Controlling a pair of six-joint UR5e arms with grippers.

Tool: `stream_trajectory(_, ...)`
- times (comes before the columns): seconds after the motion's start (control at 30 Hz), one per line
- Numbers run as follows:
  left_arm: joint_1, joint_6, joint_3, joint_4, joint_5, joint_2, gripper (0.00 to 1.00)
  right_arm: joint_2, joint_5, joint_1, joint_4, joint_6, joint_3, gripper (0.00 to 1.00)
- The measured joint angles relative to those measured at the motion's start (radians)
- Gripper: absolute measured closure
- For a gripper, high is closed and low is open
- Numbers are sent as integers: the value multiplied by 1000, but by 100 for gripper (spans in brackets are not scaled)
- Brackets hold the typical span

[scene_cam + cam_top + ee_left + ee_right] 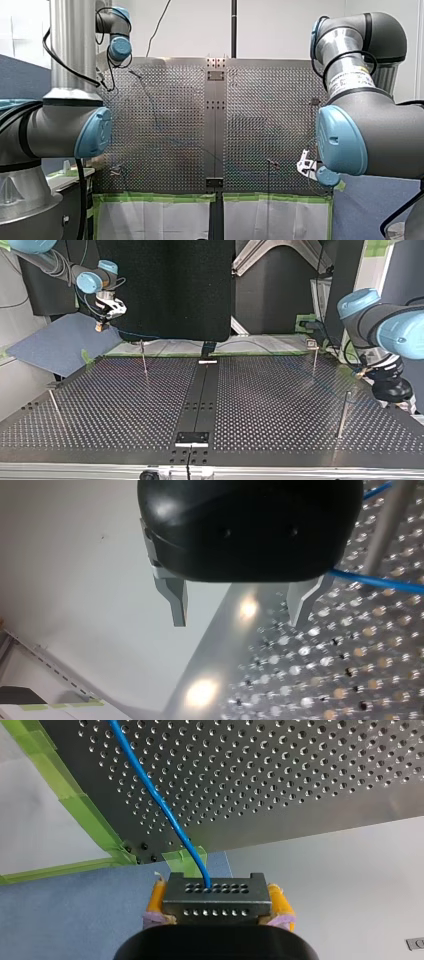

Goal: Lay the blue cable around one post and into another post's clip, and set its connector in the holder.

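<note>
In the right wrist view my right gripper (218, 902) is shut with its yellow pads (158, 899) on a black connector (215, 890). The blue cable (150, 790) runs out of the connector and over the perforated table (300, 780). At the top view's left, my right gripper (103, 322) holds the connector in the air beyond the table's far corner. My left gripper (240, 612) is open with nothing between its metal fingers (176, 602). The blue cable (380, 582) passes beside one finger, next to a thin post (387, 525).
Thin posts stand on the table (280, 405) in the top view: one far left (144, 357), one far right (315, 360), one near right (342, 415), one near left (55, 407). A black plate (192, 437) lies at the near middle. Green tape (75, 805) lines the table's edge.
</note>
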Motion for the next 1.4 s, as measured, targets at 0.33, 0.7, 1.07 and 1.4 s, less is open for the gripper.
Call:
stream_trajectory(0.33, 23, 23, 79, -22, 76, -5, 0, 0, 1, 2, 0, 0, 0, 100)
stream_trajectory(0.7, 23, 15, 170, -57, 129, -66, 0, 0, 1, 2, 1, 3, 0, 100)
stream_trajectory(1.07, 35, 4, 272, -44, 148, -100, 0, 0, 1, 1, 1, 1, 0, 100)
stream_trajectory(1.4, 29, 10, 291, -46, 134, -116, 0, 0, 0, 1, 1, 0, 0, 100)
